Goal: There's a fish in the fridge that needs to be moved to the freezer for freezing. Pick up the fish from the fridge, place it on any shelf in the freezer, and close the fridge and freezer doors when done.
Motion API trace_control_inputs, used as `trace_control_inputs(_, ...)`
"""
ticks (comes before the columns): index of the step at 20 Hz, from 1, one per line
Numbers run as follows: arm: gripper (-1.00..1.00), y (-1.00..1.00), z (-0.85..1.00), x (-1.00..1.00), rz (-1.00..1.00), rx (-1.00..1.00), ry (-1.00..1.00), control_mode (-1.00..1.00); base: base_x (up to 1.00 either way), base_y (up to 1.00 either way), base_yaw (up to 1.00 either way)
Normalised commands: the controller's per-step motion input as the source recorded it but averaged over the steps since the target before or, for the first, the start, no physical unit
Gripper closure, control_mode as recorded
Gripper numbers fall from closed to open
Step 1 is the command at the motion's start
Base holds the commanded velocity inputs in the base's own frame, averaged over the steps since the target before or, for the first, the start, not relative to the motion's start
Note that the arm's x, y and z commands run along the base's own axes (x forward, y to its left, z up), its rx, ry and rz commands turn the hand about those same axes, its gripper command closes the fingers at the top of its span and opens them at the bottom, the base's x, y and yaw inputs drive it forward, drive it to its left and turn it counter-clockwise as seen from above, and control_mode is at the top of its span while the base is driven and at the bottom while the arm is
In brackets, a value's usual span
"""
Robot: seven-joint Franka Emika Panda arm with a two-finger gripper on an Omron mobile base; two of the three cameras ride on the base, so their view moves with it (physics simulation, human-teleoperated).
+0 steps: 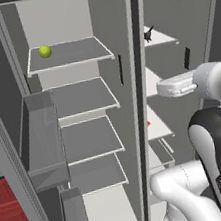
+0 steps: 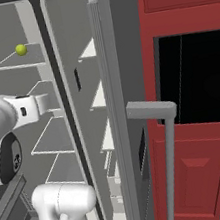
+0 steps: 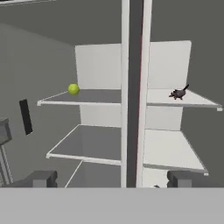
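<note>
On the top white shelf of the fridge (image 1: 159, 39) lies the fish (image 3: 178, 93), so the move is still to be done. Left of the divider, the freezer (image 1: 81, 107) holds a green ball (image 3: 73, 89) on its top grey shelf. Facing both compartments, the gripper (image 3: 112, 179) has its fingers spread wide and empty. Both doors stand open; the freezer door (image 2: 130, 129) and the fridge door (image 1: 9, 164) remain to be closed.

The fish (image 1: 148, 34) is too small to make out beyond dark spikes. The arm (image 1: 214, 131) hides the fridge's (image 1: 159, 36) lower shelves; door (image 2: 135, 128) tops are cropped.
</note>
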Motion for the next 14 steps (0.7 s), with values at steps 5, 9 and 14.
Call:
trace_control_inputs(5, -1.0, 0.0, -0.03, -0.2, 0.0, 0.0, 0.0, 1.0, -0.57, 0.0, 0.0)
trace_control_inputs(9, -1.0, 0.0, 0.0, 0.0, 0.0, 0.0, 0.0, 1.0, -0.97, 0.05, -0.02)
trace_control_inputs(14, -1.0, 0.0, 0.0, 0.0, 0.0, 0.0, 0.0, 1.0, -0.82, 0.06, -0.02)
